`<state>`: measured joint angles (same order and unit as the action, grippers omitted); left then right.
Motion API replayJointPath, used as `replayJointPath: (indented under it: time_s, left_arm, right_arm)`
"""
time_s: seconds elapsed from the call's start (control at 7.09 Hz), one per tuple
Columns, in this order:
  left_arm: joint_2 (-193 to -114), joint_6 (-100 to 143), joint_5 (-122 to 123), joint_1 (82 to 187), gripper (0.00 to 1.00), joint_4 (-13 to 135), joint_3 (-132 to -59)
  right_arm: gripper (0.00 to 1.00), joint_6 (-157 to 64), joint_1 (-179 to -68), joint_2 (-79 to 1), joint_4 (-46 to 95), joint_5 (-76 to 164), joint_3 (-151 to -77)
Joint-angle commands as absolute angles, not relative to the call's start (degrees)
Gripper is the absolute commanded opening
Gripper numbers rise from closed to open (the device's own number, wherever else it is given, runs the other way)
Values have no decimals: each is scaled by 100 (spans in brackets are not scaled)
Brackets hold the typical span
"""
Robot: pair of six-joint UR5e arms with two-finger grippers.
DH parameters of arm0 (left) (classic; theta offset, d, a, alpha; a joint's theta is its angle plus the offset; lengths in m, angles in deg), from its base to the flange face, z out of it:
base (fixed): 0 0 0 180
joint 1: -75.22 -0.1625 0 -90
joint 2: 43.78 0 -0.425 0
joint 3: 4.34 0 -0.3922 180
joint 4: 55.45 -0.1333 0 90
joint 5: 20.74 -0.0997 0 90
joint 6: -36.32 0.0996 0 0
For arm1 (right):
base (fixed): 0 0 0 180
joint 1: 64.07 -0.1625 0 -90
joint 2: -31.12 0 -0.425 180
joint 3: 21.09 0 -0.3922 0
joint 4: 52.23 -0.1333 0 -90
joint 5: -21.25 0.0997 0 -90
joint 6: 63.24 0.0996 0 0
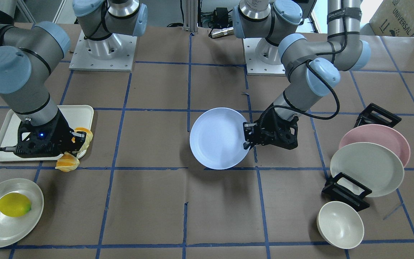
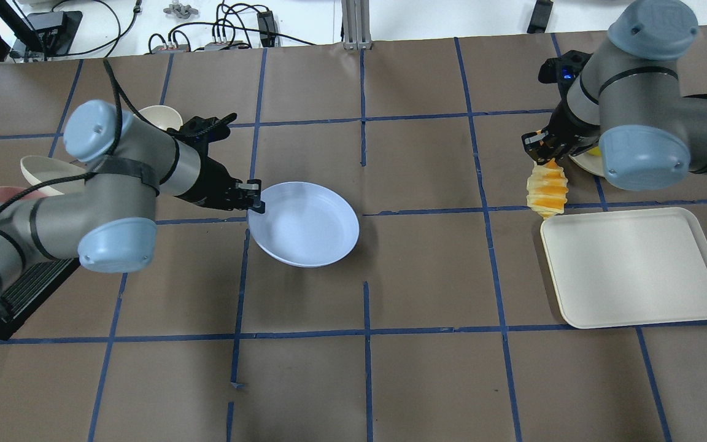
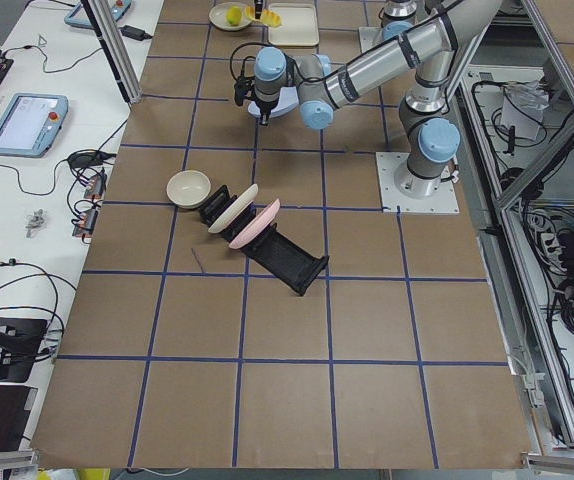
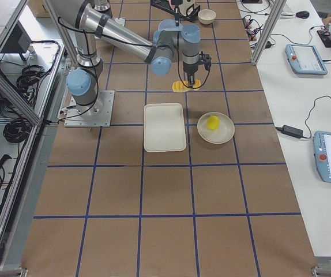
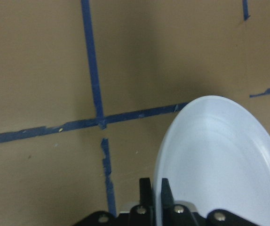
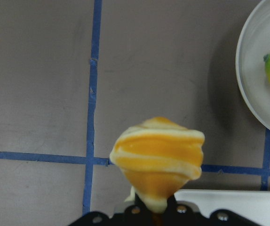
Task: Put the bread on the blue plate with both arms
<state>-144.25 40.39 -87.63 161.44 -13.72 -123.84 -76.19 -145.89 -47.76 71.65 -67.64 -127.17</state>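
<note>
Striped orange-and-cream soft bread [image 6: 157, 160] hangs clamped in my right gripper [image 2: 541, 152]; my left gripper [image 5: 156, 195] pinches the round pale-blue plate [image 5: 219, 155] by its rim. Mid-carry, I judge: next, bring the bread across onto it.

Bright even overhead light, soft shadows; wrist views dimmer, slightly blurry.

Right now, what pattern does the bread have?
Orange and cream stripes; the bread shows best in the right wrist view.
</note>
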Motion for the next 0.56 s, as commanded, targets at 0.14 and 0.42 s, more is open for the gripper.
replayJointPath:
  time_s: [0.14,0.42]
  left_arm:
    - [-15457,2625,-8753,16854,27,-3859,-12537]
    - [-15488,2050,-8736,16953,100,-4113,-12581]
  right_arm:
    - [8,-7563,-14739,-4588,7187,-6787,-12525]
    - [8,-7528,-14905,-4552,7160,-6804,-12471]
